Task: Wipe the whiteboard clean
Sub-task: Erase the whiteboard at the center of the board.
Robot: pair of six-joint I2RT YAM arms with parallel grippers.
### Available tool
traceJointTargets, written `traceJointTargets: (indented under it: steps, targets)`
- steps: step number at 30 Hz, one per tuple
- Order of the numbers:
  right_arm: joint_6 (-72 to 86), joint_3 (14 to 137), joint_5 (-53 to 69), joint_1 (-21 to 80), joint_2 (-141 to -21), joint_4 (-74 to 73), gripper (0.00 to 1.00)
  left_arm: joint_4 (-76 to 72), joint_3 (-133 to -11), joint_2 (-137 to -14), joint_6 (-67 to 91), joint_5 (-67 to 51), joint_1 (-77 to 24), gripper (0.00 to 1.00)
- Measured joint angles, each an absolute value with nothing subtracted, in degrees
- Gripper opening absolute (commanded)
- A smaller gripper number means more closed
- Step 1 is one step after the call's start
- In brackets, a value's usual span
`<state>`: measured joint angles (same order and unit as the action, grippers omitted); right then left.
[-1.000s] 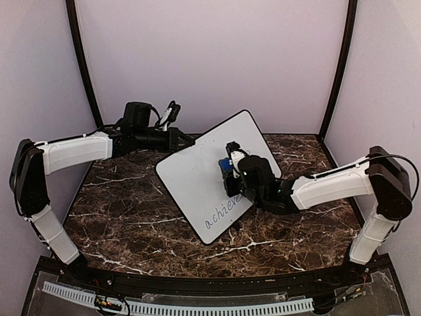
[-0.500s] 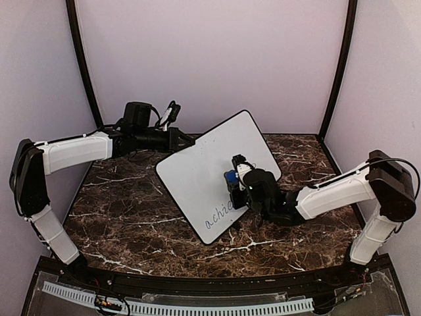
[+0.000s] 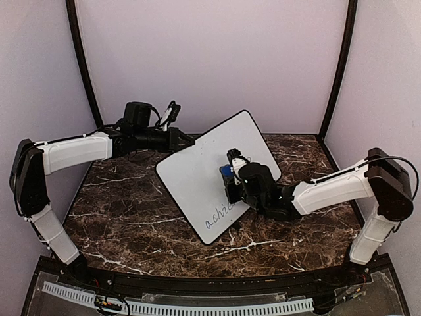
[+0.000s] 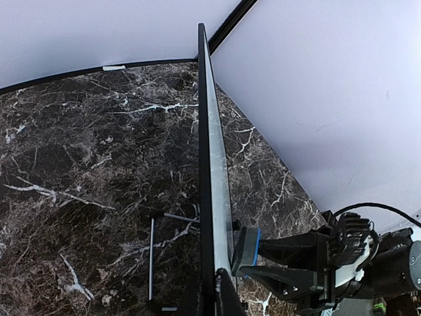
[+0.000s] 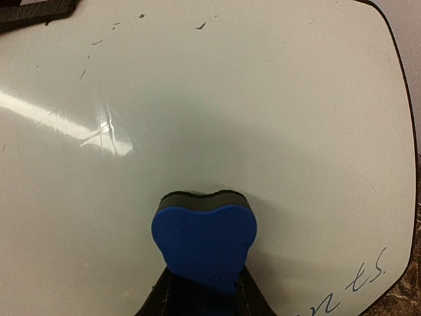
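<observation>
Now my right gripper [image 3: 230, 175], clamped on the blue foam eraser block [image 5: 204, 241], has swept down and come back up-left across the small black-framed white whiteboard [image 3: 196, 176]. My left gripper [image 3: 186, 140] stays pinched shut on the board's upper edge, holding it tilted over the dark marble table [image 3: 118, 210]. Blue-grey handwriting [image 3: 218, 215] remains at the low corner, so I judge more passes are needed.

I see the tilted board [image 3: 197, 178] filling mid-frame, right hand [image 3: 229, 178] and eraser [image 3: 225, 172] against it; bare surface [image 3: 118, 210] at lower left and bottom centre leaves passing room.
</observation>
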<state>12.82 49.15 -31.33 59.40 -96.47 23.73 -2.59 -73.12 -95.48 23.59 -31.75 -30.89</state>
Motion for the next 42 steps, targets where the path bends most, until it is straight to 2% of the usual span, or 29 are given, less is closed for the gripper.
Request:
traceJointTargets:
  steps: [9,19,24,36,42]
  targets:
    - [11.0,52.9,-29.8,57.0,-97.3,25.1,0.23,-2.6,-73.1,-95.5,23.6,-31.8,-30.9,0.0]
    - [15.1,42.1,-29.2,56.9,-94.0,26.9,0.23,-2.6,-73.1,-95.5,23.6,-31.8,-30.9,0.0]
    - [15.4,41.3,-29.3,56.9,-93.9,26.5,0.23,-2.6,-73.1,-95.5,23.6,-31.8,-31.0,0.0]
    - [9.9,54.5,-29.7,56.2,-97.8,24.9,0.23,-2.5,-73.1,-95.4,23.6,-31.6,-31.0,0.0]
    - [9.1,54.7,-28.9,55.3,-98.1,26.3,0.23,-2.5,-73.1,-95.4,23.6,-31.6,-31.0,0.0]
